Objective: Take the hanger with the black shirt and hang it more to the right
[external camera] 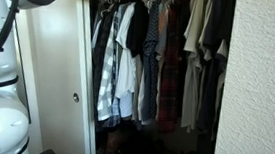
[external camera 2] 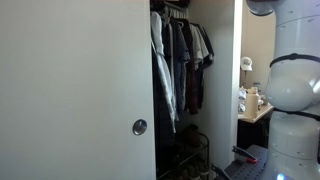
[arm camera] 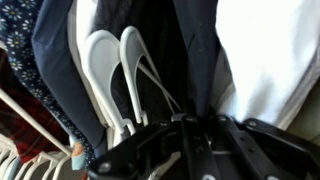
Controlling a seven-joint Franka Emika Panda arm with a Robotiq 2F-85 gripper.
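Note:
In the wrist view my gripper is pushed in among hanging clothes. Its two black fingers are close together on a dark strip of the black shirt where it lies over its hanger; the hanger itself is hidden by the fabric. In an exterior view the black shirt hangs near the left of the rail. My arm reaches to the top of the closet, and the gripper is out of sight in both exterior views.
Two bare white hangers hang just left of my fingers and a white shirt just right. Plaid and light shirts fill the rail. A closet door and a wall flank the opening.

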